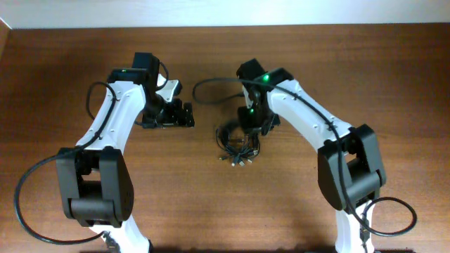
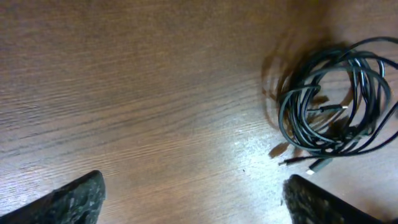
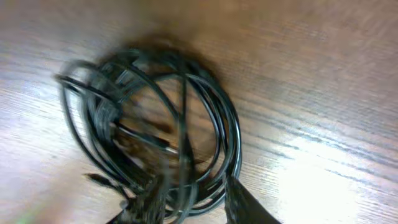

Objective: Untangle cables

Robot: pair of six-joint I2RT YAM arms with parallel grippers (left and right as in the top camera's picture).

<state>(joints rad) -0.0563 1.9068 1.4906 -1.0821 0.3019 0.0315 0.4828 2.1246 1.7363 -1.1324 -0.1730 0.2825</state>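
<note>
The cables (image 1: 238, 146) are one small knotted coil of thin black cords on the wooden table, with silvery plug tips fanned out at its near edge. The coil also shows in the left wrist view (image 2: 336, 106) and, blurred, in the right wrist view (image 3: 155, 124). My right gripper (image 1: 254, 128) is at the coil's far right edge. Its fingers (image 3: 196, 199) are partly apart, with several strands lying between them. My left gripper (image 1: 188, 114) is open and empty (image 2: 193, 186), low over bare table to the left of the coil, not touching it.
The thick black cable (image 1: 211, 83) of the right arm loops over the table behind the coil. Brown wooden tabletop (image 1: 211, 204) lies in front of the coil and between the arm bases.
</note>
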